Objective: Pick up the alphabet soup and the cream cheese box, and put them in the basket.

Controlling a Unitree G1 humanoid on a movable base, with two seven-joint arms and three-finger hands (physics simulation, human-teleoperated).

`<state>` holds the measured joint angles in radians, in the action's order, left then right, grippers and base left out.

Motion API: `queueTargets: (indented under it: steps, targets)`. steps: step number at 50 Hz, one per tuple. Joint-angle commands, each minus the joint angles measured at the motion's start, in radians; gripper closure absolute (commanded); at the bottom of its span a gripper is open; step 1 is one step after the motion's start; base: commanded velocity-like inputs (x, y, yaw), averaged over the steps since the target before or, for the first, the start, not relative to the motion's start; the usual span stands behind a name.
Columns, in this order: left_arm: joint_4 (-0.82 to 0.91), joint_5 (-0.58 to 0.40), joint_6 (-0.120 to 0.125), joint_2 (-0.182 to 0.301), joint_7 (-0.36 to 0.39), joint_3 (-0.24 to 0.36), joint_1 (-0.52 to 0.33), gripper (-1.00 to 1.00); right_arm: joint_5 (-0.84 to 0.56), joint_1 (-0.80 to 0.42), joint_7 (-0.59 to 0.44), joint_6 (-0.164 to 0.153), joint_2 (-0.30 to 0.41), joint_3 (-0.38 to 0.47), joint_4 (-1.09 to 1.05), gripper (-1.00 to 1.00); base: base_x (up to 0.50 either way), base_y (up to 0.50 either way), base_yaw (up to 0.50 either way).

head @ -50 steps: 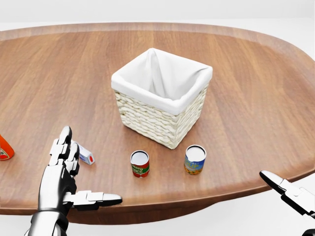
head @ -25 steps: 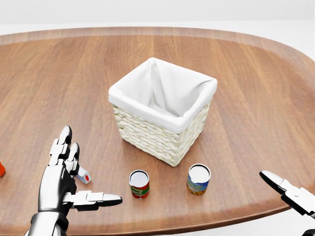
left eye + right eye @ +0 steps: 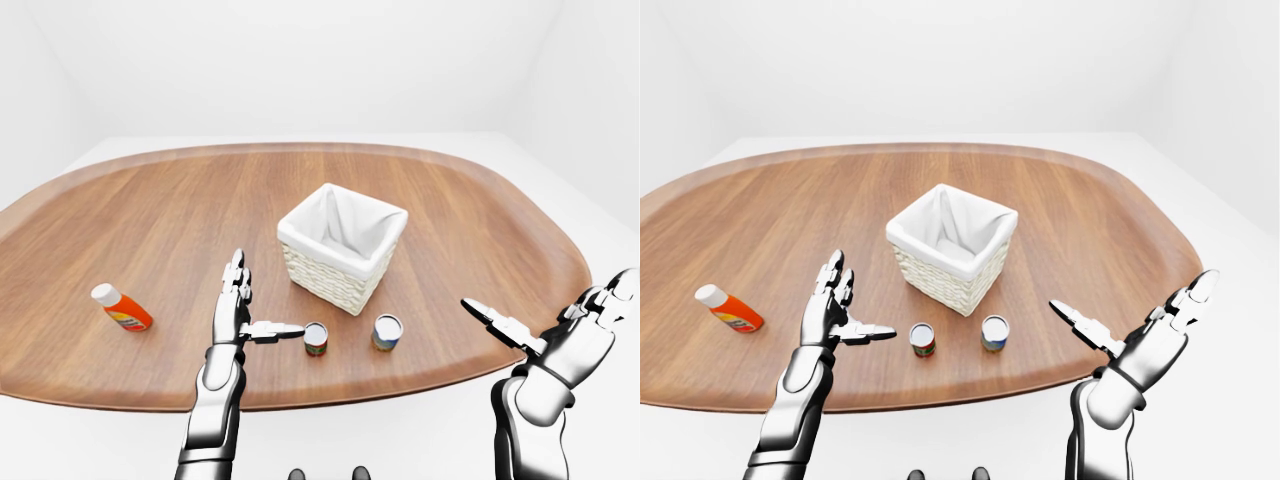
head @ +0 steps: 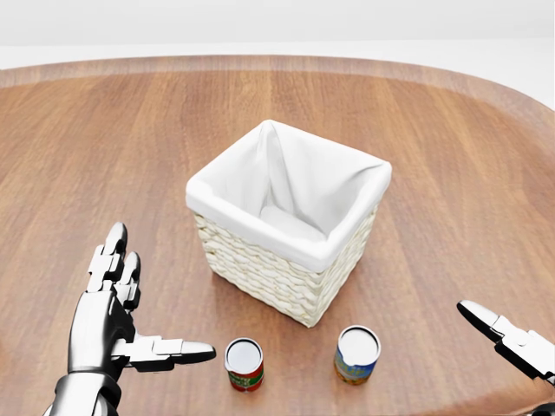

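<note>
Head view gives me my left hand [image 4: 117, 325] low at the left, spread wide: two fingers [image 4: 111, 251] stand up straight and the thumb juts out sideways to the right, its tip just short of a can. It holds nothing and touches nothing I can make out. My right hand [image 3: 1140, 345] is just as wide open in the right-eye view, palm up, fingers splayed, out past the right rim of the table [image 3: 120, 200] and closed round nothing; in the head view only one fingertip of it pokes in at the lower right.

Counting what stands on the wood: two cans, one basket, one bottle. The can with the red label [image 4: 244, 364] sits upright near the bottom edge of the head view, just right of my left thumb. The second can, blue and yellow [image 4: 356, 354], stands upright to its right, apart from it. I cannot read either label from here, so I cannot say which one is the alphabet soup. The wicker basket [image 4: 286, 277], one only, lined with white cloth, sits just above the two cans, its nearest corner pointing down between them; I see nothing inside but the lining. One orange bottle with a white cap [image 3: 122, 308] stands upright well off to the left in the left-eye view. The cream cheese box does not show in any view.
</note>
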<state>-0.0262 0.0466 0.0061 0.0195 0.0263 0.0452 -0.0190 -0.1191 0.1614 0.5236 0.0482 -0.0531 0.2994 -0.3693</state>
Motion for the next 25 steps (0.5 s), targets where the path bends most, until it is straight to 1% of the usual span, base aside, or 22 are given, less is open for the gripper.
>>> queueTargets:
  steps: [1,7,8,9,10,15,16,17,25]
  targets:
    - [-0.009,-0.003,-0.003,0.001,0.001,0.0,-0.003,-1.0,-0.001,0.0,0.0,-0.003,0.0,-0.002,-0.002,-1.0,0.19,0.0,0.0]
    - [0.023,0.004,0.015,-0.002,0.003,0.0,0.007,-1.0,0.003,0.0,0.0,-0.003,-0.001,0.0,-0.001,-1.0,0.2,0.0,0.0]
    - [0.023,0.005,0.016,-0.002,0.003,0.0,0.007,-1.0,0.003,0.0,0.0,-0.003,-0.001,0.0,-0.001,-1.0,0.2,0.0,0.0]
    - [0.011,0.007,0.006,-0.001,0.003,0.003,0.002,-1.0,0.002,-0.001,0.0,0.0,0.0,0.0,0.002,-1.0,0.2,0.0,0.0]
    - [0.006,0.009,0.004,-0.001,0.003,0.004,-0.001,-1.0,0.002,-0.001,0.0,0.0,0.0,-0.001,0.002,-1.0,0.2,0.0,0.0]
    - [0.012,0.016,0.01,-0.001,0.002,0.005,-0.001,-1.0,0.004,-0.001,0.0,0.003,0.001,0.0,0.003,-1.0,0.2,0.0,0.0]
    - [0.017,0.018,0.016,-0.001,0.001,0.006,0.0,-1.0,0.004,-0.001,0.0,0.003,0.001,0.0,0.003,-1.0,0.2,0.0,0.0]
    - [0.018,0.02,0.018,0.0,0.001,0.007,-0.001,-1.0,0.004,-0.001,0.0,0.002,0.001,0.0,0.001,-1.0,0.2,0.0,0.0]
    - [0.018,0.031,0.017,0.0,0.002,0.011,-0.004,-1.0,0.001,-0.001,0.0,0.007,0.001,0.0,0.006,-1.0,0.2,0.0,0.0]
